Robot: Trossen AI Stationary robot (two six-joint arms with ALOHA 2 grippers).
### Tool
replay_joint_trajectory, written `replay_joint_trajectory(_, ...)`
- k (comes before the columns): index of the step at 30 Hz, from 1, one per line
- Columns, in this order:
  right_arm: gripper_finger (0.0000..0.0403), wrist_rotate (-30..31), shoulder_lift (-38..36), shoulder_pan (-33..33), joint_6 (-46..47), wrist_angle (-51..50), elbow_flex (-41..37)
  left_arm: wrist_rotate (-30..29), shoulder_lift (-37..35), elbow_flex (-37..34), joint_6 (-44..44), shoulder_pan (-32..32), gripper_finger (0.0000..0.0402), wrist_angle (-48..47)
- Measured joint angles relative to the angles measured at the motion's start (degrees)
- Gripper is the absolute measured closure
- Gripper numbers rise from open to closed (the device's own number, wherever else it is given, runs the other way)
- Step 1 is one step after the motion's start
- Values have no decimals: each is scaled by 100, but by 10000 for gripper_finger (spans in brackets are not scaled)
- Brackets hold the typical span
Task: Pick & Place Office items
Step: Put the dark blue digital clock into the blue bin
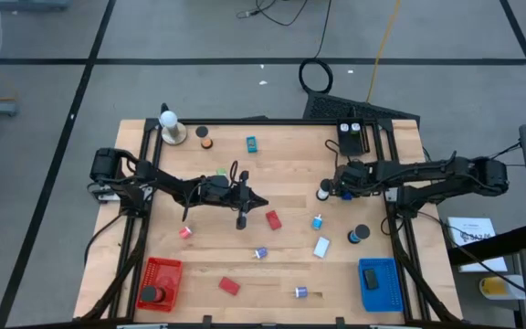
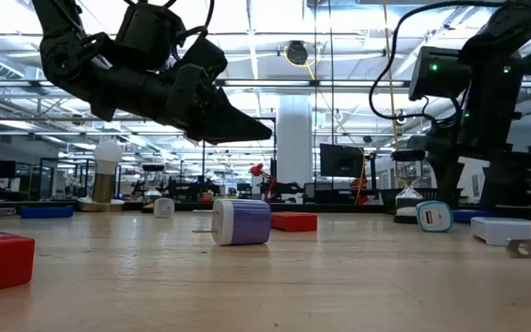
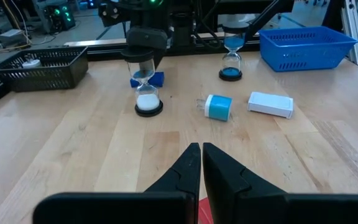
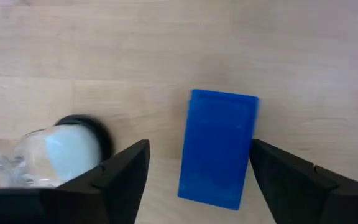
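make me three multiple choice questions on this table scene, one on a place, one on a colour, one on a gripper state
1. Where does the red basket sit in the high view?
A. near the bottom left corner of the table
B. at the top right corner
C. in the middle of the table

2. What colour is the block between the right gripper's fingers in the right wrist view?
A. red
B. blue
C. green

3. How do the right gripper's fingers stand?
A. shut tight on the block
B. open, one on each side of the block
C. shut on the hourglass

Answers:
1. A, the high view shows it by the table's lower left edge.
2. B, the block is plainly blue on the wood.
3. B, bare wood shows between each finger and the block, with the hourglass off to one side.
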Motion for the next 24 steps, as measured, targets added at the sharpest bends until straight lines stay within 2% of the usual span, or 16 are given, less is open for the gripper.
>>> replay_joint_trajectory(9,191,140,59,0,-44,99,-31,0,-2,0,-9,0,376,4)
replay_joint_trajectory(12,200,144,59,-8,-41,57,-31,0,1,0,-12,0,376,4)
replay_joint_trajectory(24,152,216,-432,-31,-57,-37,-64,0,0,0,-14,0,376,9)
